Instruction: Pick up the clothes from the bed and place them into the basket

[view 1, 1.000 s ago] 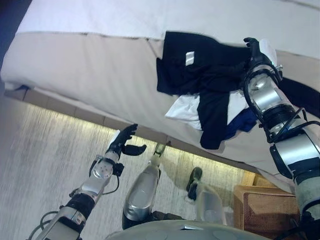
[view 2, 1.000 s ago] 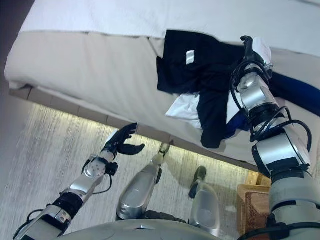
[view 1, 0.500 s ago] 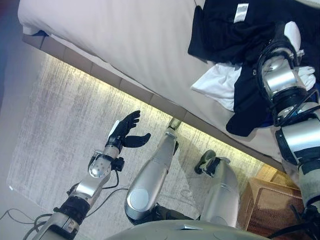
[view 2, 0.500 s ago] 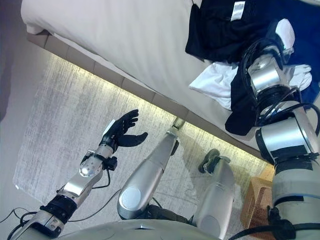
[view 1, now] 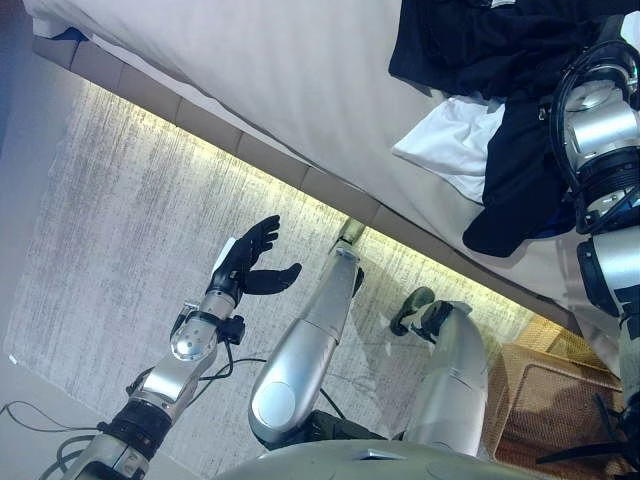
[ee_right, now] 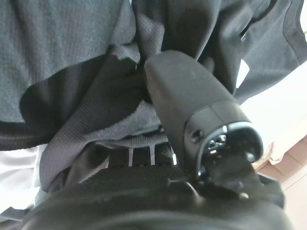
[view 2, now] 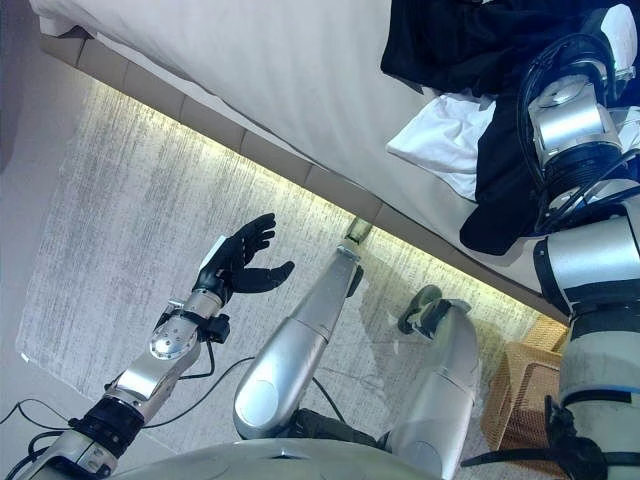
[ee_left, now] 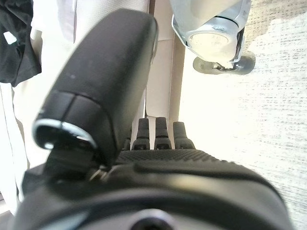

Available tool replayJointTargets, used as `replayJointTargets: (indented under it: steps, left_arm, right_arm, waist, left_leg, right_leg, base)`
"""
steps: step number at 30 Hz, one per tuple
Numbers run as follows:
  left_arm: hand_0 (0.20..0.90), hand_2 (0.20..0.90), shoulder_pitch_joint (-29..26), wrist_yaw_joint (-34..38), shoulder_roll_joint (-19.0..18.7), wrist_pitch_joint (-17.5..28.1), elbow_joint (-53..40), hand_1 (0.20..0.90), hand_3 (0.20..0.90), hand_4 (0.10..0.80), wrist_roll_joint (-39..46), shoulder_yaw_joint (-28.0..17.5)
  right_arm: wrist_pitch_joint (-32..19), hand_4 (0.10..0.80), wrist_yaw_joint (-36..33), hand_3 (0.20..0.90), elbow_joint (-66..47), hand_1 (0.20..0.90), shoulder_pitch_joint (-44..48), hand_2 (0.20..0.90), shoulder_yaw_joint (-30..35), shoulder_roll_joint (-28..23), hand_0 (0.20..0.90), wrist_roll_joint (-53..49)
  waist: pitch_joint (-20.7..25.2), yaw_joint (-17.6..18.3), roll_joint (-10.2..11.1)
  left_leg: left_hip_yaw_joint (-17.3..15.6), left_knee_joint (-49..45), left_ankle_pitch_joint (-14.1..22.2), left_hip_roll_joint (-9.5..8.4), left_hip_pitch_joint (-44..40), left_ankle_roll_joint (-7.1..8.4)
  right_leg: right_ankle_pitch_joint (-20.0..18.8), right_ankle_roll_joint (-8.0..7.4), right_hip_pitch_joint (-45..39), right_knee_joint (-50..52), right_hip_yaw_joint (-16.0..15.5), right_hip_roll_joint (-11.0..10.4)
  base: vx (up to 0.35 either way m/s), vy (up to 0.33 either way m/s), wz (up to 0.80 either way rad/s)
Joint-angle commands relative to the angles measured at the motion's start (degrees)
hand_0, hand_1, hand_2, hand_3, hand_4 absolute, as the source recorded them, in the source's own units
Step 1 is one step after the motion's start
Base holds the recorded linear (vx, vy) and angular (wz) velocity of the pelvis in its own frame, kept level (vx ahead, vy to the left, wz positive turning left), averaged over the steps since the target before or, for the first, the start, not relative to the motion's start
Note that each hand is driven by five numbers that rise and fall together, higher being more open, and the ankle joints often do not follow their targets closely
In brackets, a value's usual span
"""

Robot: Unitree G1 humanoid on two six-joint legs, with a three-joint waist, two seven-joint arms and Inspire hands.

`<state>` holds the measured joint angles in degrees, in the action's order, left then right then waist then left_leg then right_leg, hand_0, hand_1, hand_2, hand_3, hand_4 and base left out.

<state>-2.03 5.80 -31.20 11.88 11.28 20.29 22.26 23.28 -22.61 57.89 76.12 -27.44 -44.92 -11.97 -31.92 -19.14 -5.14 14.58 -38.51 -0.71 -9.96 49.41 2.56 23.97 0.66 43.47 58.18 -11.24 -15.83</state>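
I see black clothes (view 1: 480, 50) piled on bed (view 1: 280, 90) near its edge, white garment (view 1: 450, 150) under them, black fold hanging over bed side. My right hand (ee_right: 192, 96) sits in pile; in right wrist view thumb presses into black fabric, cloth bunched over fingers, so I read it as pinching clothes. My left hand (view 1: 250, 265) hangs over carpet (view 1: 110, 220), well apart from bed, fingers spread, holding nothing. Wicker basket (view 1: 540, 390) stands on floor below bed edge, on my right.
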Motion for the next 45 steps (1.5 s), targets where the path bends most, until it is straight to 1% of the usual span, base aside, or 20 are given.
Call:
replayJointTargets:
  steps: [1,4,8,9,10,12,13,15,17,18,19,22,24,25,26,27,31,35,40,45]
  left_arm:
    - [0.900,0.900,3.3,0.2,-1.9,6.3,-5.8,0.900,0.900,0.800,0.7,-2.7]
    - [0.900,0.900,3.0,0.6,-2.2,7.1,-5.2,0.900,0.900,0.800,0.7,-2.4]
    - [0.900,0.900,2.3,1.0,-2.4,6.7,-4.8,0.900,0.900,0.800,0.9,-2.4]
    - [0.900,0.900,1.6,1.1,-2.5,6.1,-4.6,0.900,0.900,0.800,0.9,-2.3]
    - [0.900,0.900,1.5,1.1,-2.5,6.1,-4.5,0.900,0.900,0.800,1.0,-2.3]
    - [0.900,0.900,0.6,1.0,-2.6,5.1,-4.1,0.900,0.900,0.800,0.7,-2.1]
    - [0.900,0.900,0.3,1.2,-2.7,4.7,-3.8,0.900,0.900,0.800,0.7,-1.7]
    - [0.900,0.900,0.0,1.4,-2.9,4.2,-3.2,0.900,0.900,0.800,0.8,-1.4]
    - [0.900,0.900,-0.2,1.4,-3.1,4.0,-2.8,0.900,0.900,0.800,0.8,-1.2]
    - [0.900,0.900,-0.4,1.5,-3.2,3.0,-2.6,0.900,0.900,0.800,0.8,-1.1]
    - [0.900,0.900,-0.4,1.4,-3.2,3.0,-2.6,0.900,0.900,0.800,0.7,-1.1]
    - [0.900,0.900,-0.6,1.3,-3.4,1.7,-1.4,0.900,0.900,0.800,0.0,-0.7]
    - [0.900,0.900,-0.2,1.7,-3.5,1.1,-0.6,0.900,0.900,0.800,-0.4,-0.4]
    - [0.900,0.900,-0.1,1.7,-3.4,0.5,-0.1,0.900,0.900,0.800,-0.7,-0.5]
    - [0.900,0.900,0.0,1.7,-3.4,0.5,0.0,0.900,0.900,0.800,-0.7,-0.5]
    - [0.900,0.900,0.1,1.7,-3.5,-0.6,0.4,0.900,0.900,0.800,-0.9,-0.5]
    - [0.900,0.900,0.3,1.6,-3.5,-2.6,1.8,0.900,0.900,0.800,-1.7,-0.4]
    - [0.900,0.900,0.3,1.4,-3.3,-4.4,4.9,0.900,0.900,0.800,-1.8,0.4]
    - [0.900,0.900,-0.2,1.1,-3.6,-4.3,6.8,0.900,0.900,0.800,-2.1,1.2]
    - [0.900,0.900,-1.2,0.7,-3.6,-4.7,8.5,0.900,0.900,0.800,-2.2,1.7]
  right_arm:
    - [-2.0,0.100,-2.1,0.200,-1.6,0.300,4.2,0.300,-3.8,-3.5,0.300,-0.6]
    - [-2.7,0.100,-2.1,0.200,-2.2,0.300,4.2,0.300,-3.8,-3.5,0.300,-0.9]
    - [-3.3,0.100,-1.6,0.200,-2.4,0.300,4.6,0.300,-3.8,-3.9,0.300,-0.8]
    - [-3.2,0.100,-0.6,0.200,-2.0,0.300,5.4,0.300,-4.0,-4.6,0.300,-0.6]
    - [-3.3,0.100,-0.4,0.200,-2.0,0.300,5.5,0.300,-4.0,-4.8,0.300,-0.4]
    - [-4.1,0.100,0.6,0.200,-0.9,0.300,6.4,0.300,-4.4,-5.5,0.300,0.0]
    - [-4.5,0.100,1.1,0.200,-0.5,0.300,6.7,0.300,-4.6,-5.9,0.300,-0.2]
    - [-4.9,0.100,2.0,0.200,-0.5,0.300,6.7,0.300,-4.7,-6.8,0.300,-0.6]
    - [-5.1,0.100,2.3,0.200,-0.1,0.300,6.9,0.300,-5.0,-7.2,0.300,-0.9]
    - [-5.5,0.100,3.1,0.200,0.2,0.300,7.1,0.300,-5.3,-8.0,0.300,-1.5]
    - [-5.7,0.100,3.1,0.200,0.2,0.300,7.0,0.300,-5.3,-8.1,0.300,-1.6]
    - [-6.8,0.100,4.5,0.200,0.6,0.300,7.0,0.300,-5.9,-9.2,0.300,-2.8]
    - [-7.4,0.100,5.9,0.200,0.5,0.300,6.7,0.300,-5.7,-10.1,0.300,-3.5]
    - [-7.5,0.100,6.7,0.200,0.0,0.300,6.2,0.300,-5.4,-10.7,0.300,-3.7]
    - [-7.5,0.100,6.7,0.200,-0.1,0.300,6.1,0.300,-5.4,-10.7,0.300,-3.8]
    - [-7.6,0.100,6.8,0.200,-0.5,0.300,5.6,0.300,-5.2,-11.0,0.300,-4.3]
    - [-8.0,0.100,6.9,0.200,-0.8,0.300,5.8,0.300,-5.3,-12.3,0.300,-6.1]
    - [-9.0,0.100,8.0,0.200,-1.1,0.300,7.3,0.300,-5.9,-14.5,0.300,-6.8]
    - [-9.0,0.100,8.7,0.200,-1.1,0.300,10.8,0.300,-8.2,-17.1,0.300,-8.4]
    - [-9.7,0.100,7.7,0.200,-1.5,0.300,12.6,0.300,-9.5,-19.7,0.300,-8.4]
  waist:
    - [2.1,-1.2,-1.5]
    - [2.1,-0.9,-0.9]
    - [2.1,-0.3,0.1]
    - [2.1,-0.1,0.7]
    - [2.1,0.0,0.8]
    - [2.2,0.2,1.6]
    - [2.8,0.4,1.8]
    - [4.8,1.0,2.7]
    - [5.7,1.1,3.1]
    - [7.7,1.5,3.8]
    - [7.9,1.6,3.9]
    - [10.7,2.3,5.2]
    - [12.7,3.0,6.0]
    - [14.4,3.6,6.6]
    - [14.6,3.7,6.7]
    - [16.4,4.2,7.3]
    - [19.2,5.4,8.2]
    - [22.4,7.6,9.0]
    - [24.2,9.6,9.3]
    - [25.6,11.8,9.4]
  left_leg:
    - [-6.0,-10.2,14.4,-1.31,-4.6,-5.91]
    - [-6.3,-7.6,13.8,-0.75,-7.8,-5.60]
    - [-6.6,-3.1,13.1,0.13,-13.7,-5.09]
    - [-6.5,-0.3,12.6,0.42,-17.4,-4.85]
    - [-6.5,0.3,12.5,0.49,-18.1,-4.80]
    - [-6.4,4.6,11.4,0.98,-22.7,-4.50]
    - [-6.2,7.4,9.0,1.35,-24.0,-4.45]
    - [-6.0,11.7,7.9,2.07,-27.3,-4.15]
    - [-5.8,14.1,7.2,2.49,-29.2,-4.04]
    - [-5.5,17.3,6.4,3.23,-32.2,-3.78]
    - [-5.5,17.7,6.3,3.31,-32.7,-3.74]
    - [-5.3,22.2,5.8,4.33,-37.4,-3.59]
    - [-5.4,24.2,5.6,4.77,-40.0,-3.45]
    - [-5.7,25.7,5.2,4.97,-41.5,-3.40]
    - [-5.8,26.0,5.2,5.02,-41.8,-3.40]
    - [-6.0,27.2,5.1,5.36,-43.5,-3.33]
    - [-7.3,28.7,5.1,6.24,-46.2,-3.25]
    - [-8.6,31.7,5.0,7.21,-49.8,-3.07]
    - [-10.2,34.9,4.2,8.15,-52.2,-2.56]
    - [-12.1,38.3,3.2,9.15,-54.2,-2.04]
  right_leg:
    - [-7.3,0.98,-2.0,-4.2,-2.4,4.5]
    - [-8.2,0.68,-5.7,-7.1,-2.7,4.7]
    - [-9.5,0.09,-11.7,-11.8,-2.8,4.5]
    - [-10.1,-0.33,-15.3,-14.9,-2.6,4.5]
    - [-10.3,-0.42,-16.0,-15.5,-2.6,4.4]
    - [-11.5,-1.08,-20.5,-20.0,-2.2,4.6]
    - [-13.6,-0.91,-21.9,-22.8,-2.6,4.6]
    - [-14.9,-1.57,-25.3,-27.8,-2.4,5.3]
    - [-15.7,-1.88,-27.3,-30.6,-2.3,5.5]
    - [-16.7,-2.30,-30.4,-34.5,-2.2,5.7]
    - [-16.9,-2.35,-30.9,-35.1,-2.2,5.8]
    - [-18.5,-2.97,-35.7,-41.2,-2.0,6.0]
    - [-19.4,-3.39,-38.4,-44.1,-1.6,6.2]
    - [-20.1,-3.60,-40.0,-46.1,-1.4,6.4]
    - [-20.2,-3.62,-40.3,-46.4,-1.3,6.4]
    - [-20.9,-3.95,-41.8,-47.8,-0.9,6.6]
    - [-21.8,-4.29,-43.8,-49.5,-0.1,6.9]
    - [-23.0,-4.90,-45.9,-51.9,1.7,7.5]
    - [-24.2,-5.32,-47.0,-54.1,3.3,8.1]
    - [-24.9,-5.53,-47.6,-55.9,4.7,8.8]
  base:
    - [0.000,0.000,0.00]
    - [-0.001,-0.004,-0.03]
    - [0.012,0.004,-0.11]
    - [0.031,0.002,-0.05]
    - [0.034,-0.004,-0.12]
    - [-0.018,0.003,-0.17]
    - [-0.037,0.019,-0.12]
    - [0.032,-0.003,-0.11]
    - [0.066,-0.026,-0.07]
    - [0.070,-0.024,-0.06]
    - [0.070,-0.030,-0.06]
    - [0.050,-0.031,-0.06]
    - [0.094,-0.017,-0.05]
    - [0.075,-0.007,-0.04]
    - [0.097,-0.016,-0.09]
    - [0.066,-0.024,-0.07]
    - [0.045,-0.024,-0.11]
    - [0.016,-0.012,-0.12]
    - [-0.009,-0.009,-0.17]
    - [-0.017,-0.019,-0.24]
